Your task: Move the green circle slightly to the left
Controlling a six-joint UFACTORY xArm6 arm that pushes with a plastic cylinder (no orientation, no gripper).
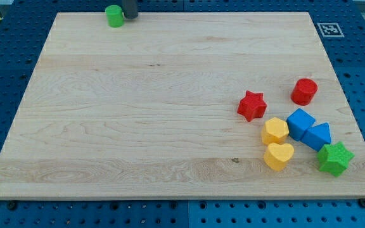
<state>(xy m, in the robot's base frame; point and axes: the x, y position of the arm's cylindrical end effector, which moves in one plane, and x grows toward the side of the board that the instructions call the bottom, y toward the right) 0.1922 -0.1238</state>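
The green circle [114, 16] is a short green cylinder at the top edge of the wooden board [138, 114], left of centre. My tip [130, 17] is the lower end of a dark rod that enters from the view's top. It sits just to the right of the green circle, touching it or nearly so.
A cluster of blocks lies at the board's lower right: a red star [251, 105], a red cylinder [304, 91], a yellow hexagon [275, 131], a yellow heart [278, 156], a blue cube [300, 123], a blue triangle [317, 136], a green star [334, 158]. A marker tag [329, 29] sits beyond the board's top right corner.
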